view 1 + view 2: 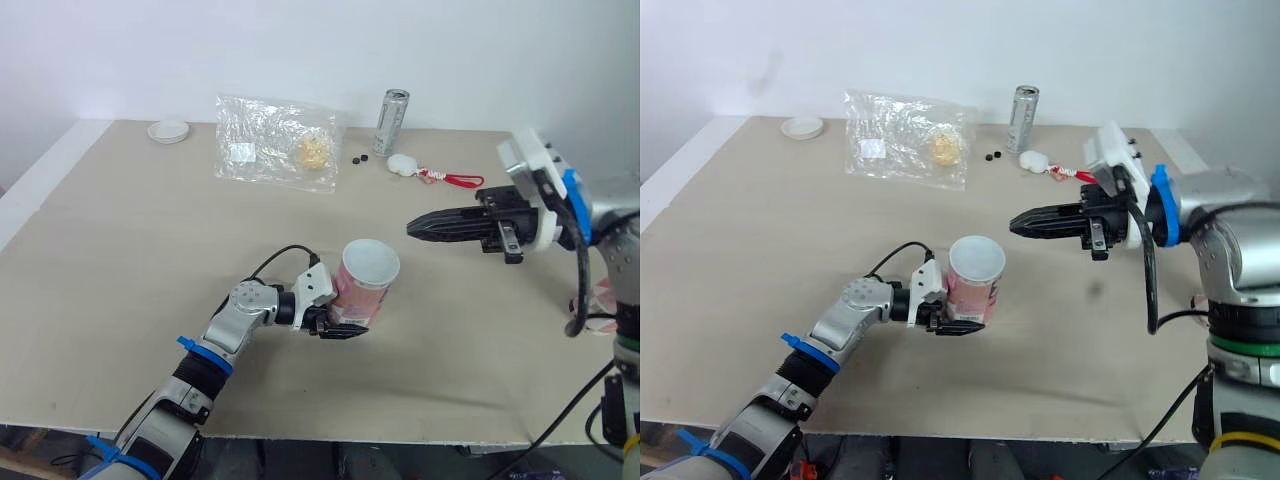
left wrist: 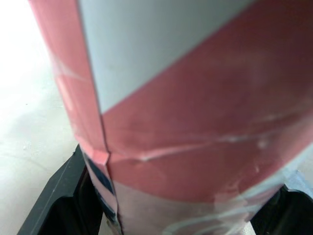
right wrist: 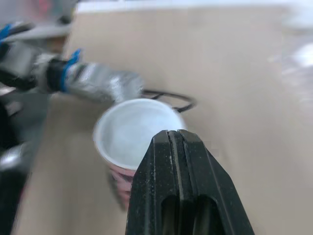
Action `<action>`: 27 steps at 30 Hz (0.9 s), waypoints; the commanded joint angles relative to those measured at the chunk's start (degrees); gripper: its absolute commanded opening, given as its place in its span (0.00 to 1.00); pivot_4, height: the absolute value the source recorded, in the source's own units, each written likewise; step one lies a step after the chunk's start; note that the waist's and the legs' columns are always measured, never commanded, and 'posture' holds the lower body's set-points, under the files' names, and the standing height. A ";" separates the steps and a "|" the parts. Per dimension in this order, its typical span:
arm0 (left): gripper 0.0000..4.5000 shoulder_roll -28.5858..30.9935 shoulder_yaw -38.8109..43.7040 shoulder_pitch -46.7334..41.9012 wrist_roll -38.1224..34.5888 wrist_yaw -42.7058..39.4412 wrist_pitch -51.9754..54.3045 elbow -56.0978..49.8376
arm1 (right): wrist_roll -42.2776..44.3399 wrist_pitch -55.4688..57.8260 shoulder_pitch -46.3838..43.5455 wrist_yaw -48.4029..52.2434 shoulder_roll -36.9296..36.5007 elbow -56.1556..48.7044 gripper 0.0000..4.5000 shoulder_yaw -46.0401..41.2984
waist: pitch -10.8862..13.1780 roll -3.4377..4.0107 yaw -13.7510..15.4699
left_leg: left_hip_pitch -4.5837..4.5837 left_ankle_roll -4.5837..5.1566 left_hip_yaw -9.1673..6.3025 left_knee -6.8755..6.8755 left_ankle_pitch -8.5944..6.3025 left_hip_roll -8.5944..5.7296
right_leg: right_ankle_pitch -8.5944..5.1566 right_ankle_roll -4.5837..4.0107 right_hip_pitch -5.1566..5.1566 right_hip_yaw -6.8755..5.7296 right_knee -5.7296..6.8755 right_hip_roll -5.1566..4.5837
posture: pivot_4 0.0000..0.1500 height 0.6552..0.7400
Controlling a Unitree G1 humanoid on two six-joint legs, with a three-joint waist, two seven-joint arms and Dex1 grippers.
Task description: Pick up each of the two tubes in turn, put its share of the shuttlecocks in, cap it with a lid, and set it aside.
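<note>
Two claws work over the table (image 1: 110,260). From the head camera, my left claw (image 1: 340,326) grips the pink-and-white tube (image 1: 366,283) near the middle of the table, mouth up. My right claw (image 1: 416,229), pinched shut, hovers just to its right, aimed at it. Left wrist: the striped tube wall sits between both fingers (image 2: 54,196). Right wrist: my closed claw points over the tube's white inside.

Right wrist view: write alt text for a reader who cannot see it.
The right gripper, fingers shut, points at the open mouth of a pink-and-white tube over a tan table. The left arm reaches the tube from its far side.
</note>
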 commanded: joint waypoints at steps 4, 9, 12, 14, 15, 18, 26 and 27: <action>0.98 1.90 1.86 0.14 0.42 -0.27 -0.36 1.72 | 0.99 -9.54 18.37 -5.64 3.69 -5.34 0.32 -9.49 | 0.03 0.01 -0.10 | 0.01 0.00 0.00 0.02 0.00 0.01 | -0.01 0.01 0.01 0.01 0.01 0.01 | 1.00 1.00; 1.00 2.05 3.25 -0.70 -1.30 -1.92 -1.39 1.19 | -2.75 -20.25 30.62 -4.87 6.73 -6.16 0.86 -4.88 | 0.09 0.07 0.00 | 0.01 0.00 -0.10 -0.01 0.00 0.00 | -0.06 0.05 0.06 0.01 0.01 0.10 | 1.00 1.00; 1.00 2.51 3.64 -0.90 -1.32 -2.96 -2.41 1.06 | -3.46 -22.73 31.25 -5.93 8.59 -5.60 1.00 -1.46 | 0.26 0.28 -0.36 | -0.01 -0.03 -0.06 -0.02 -0.02 0.01 | -0.07 0.05 0.01 0.07 0.01 0.11 | 1.00 1.00; 1.00 3.07 3.93 -0.79 -1.36 -3.87 -2.86 0.77 | -4.58 -24.54 30.29 -6.72 9.97 -4.09 1.00 1.11 | 0.39 0.31 -0.41 | -0.01 -0.03 -0.06 -0.01 -0.02 0.01 | -0.05 0.07 0.01 0.08 0.01 0.11 | 1.00 1.00; 1.00 3.49 4.10 -0.65 -1.49 -4.35 -3.10 0.42 | -5.26 -25.52 29.84 -6.85 10.67 -3.29 1.00 2.68 | 0.43 0.29 -0.41 | -0.01 -0.03 -0.07 0.00 -0.02 0.01 | -0.05 0.07 0.02 0.07 0.01 0.11 | 1.00 1.00; 1.00 4.77 5.02 -0.31 -2.28 -5.41 -3.09 -0.84 | -6.60 -27.96 28.56 -7.73 12.82 -0.69 1.00 5.86 | 0.46 0.26 -0.31 | -0.03 -0.03 -0.11 -0.01 -0.02 0.01 | -0.06 0.05 0.03 0.04 0.01 0.12 | 1.00 1.00; 1.00 9.94 8.64 2.14 -5.92 -8.27 -0.64 -7.18 | -9.83 -34.16 22.91 -9.21 17.02 8.20 1.00 11.18 | 0.63 0.30 0.04 | -0.11 -0.21 -0.18 -0.05 -0.13 0.01 | -0.14 0.31 0.03 0.04 0.01 0.17 | 1.00 1.00; 1.00 10.31 8.88 2.51 -6.40 -8.49 -0.14 -8.04 | -10.18 -34.88 22.53 -9.11 17.19 8.79 1.00 11.59 | 0.64 0.31 0.10 | -0.11 -0.22 -0.19 -0.05 -0.14 0.02 | -0.15 0.31 0.03 0.04 0.01 0.18 | 1.00 1.00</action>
